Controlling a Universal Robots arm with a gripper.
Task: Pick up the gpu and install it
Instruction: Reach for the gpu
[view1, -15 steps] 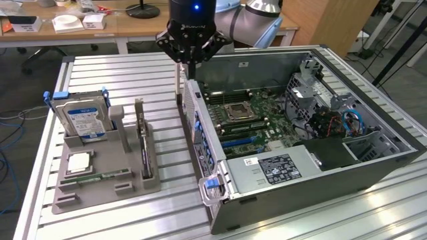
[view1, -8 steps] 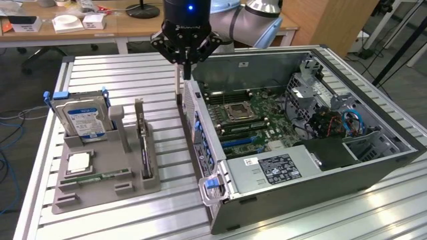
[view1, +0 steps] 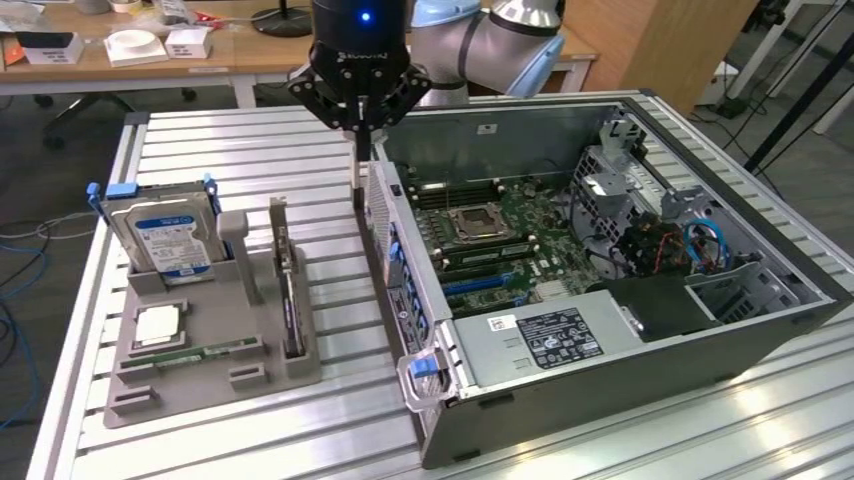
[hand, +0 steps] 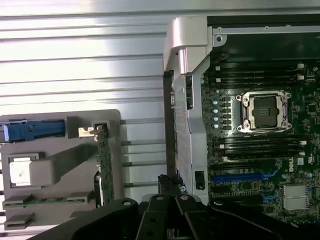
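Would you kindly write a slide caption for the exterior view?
Gripper hovers beside the open case, gpu upright in its holder.

The gpu (view1: 286, 290) stands upright on its long edge in 1 slot of the grey holder (view1: 200, 370). I see it almost edge-on: a thin green card with a dark face. Its silver end bracket rises as a taller post at the end toward the back of the exterior view. Through the wrist camera the gpu (hand: 104, 160) reads as a narrow green strip with the bracket's bent silver tab at 1 end. It sits lower than the jaws of my gripper (view1: 358, 195), off to their side toward the exterior view's left. It is clear of them, with open table between. Nothing grips or touches the card.
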